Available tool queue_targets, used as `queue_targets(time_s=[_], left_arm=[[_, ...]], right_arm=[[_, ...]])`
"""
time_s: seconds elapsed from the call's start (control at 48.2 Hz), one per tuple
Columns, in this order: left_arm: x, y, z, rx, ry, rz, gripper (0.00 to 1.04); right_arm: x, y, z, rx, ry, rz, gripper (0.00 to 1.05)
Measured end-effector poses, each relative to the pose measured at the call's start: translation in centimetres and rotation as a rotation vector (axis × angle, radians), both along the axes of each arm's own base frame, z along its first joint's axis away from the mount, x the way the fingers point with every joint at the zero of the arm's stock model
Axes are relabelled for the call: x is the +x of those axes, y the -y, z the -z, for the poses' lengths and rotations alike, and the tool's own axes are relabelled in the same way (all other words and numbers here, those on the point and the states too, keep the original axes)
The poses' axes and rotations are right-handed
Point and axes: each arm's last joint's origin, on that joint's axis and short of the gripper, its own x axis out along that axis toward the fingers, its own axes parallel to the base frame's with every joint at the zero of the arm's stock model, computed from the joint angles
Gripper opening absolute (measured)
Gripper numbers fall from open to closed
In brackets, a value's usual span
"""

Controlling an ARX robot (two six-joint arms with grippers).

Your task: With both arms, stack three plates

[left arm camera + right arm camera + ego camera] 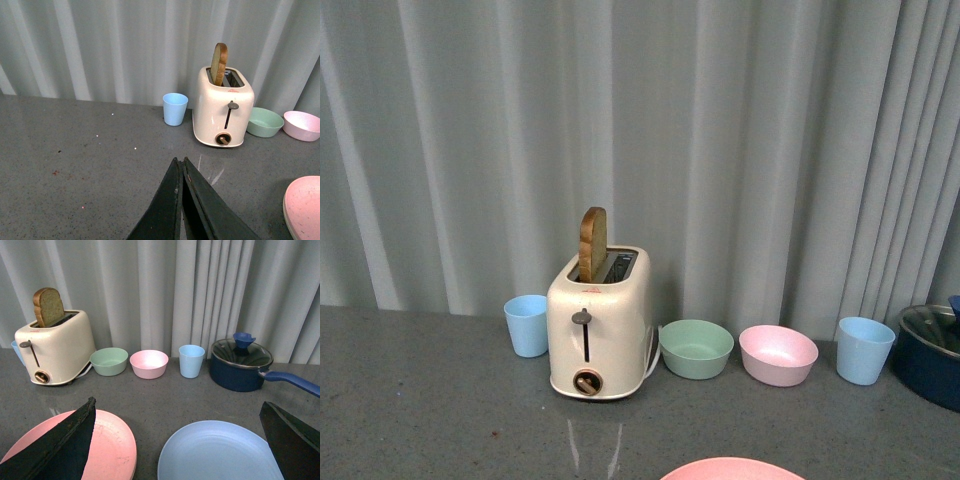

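Observation:
The pink plate (107, 445) lies on the grey counter, and its edge shows at the bottom of the front view (730, 468) and in the left wrist view (305, 205). A paler rim shows under its edge; I cannot tell if that is the cream plate. The light blue plate (220, 452) lies flat beside the pink one, apart from it. My right gripper (177, 404) is open and empty, its jaws spread wide over both plates. My left gripper (179, 160) is shut and empty, above bare counter left of the pink plate. Neither gripper shows in the front view.
A cream toaster (598, 325) with a slice of bread stands at the back. A blue cup (526, 325), a green bowl (696, 348), a pink bowl (778, 354) and a second blue cup (865, 350) flank it. A dark blue lidded pot (932, 350) stands far right, with a curtain behind.

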Motion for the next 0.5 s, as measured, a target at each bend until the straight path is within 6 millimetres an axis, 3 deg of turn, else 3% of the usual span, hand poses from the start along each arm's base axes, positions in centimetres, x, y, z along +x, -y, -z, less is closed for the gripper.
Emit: queue_targets(time_s=[0.498], left_arm=[[-1.6,0.0,-0.2,0.000,0.008,0.000,0.04]], right_arm=[[0.0,0.0,0.0,0.000,0.000,0.000,0.97]])
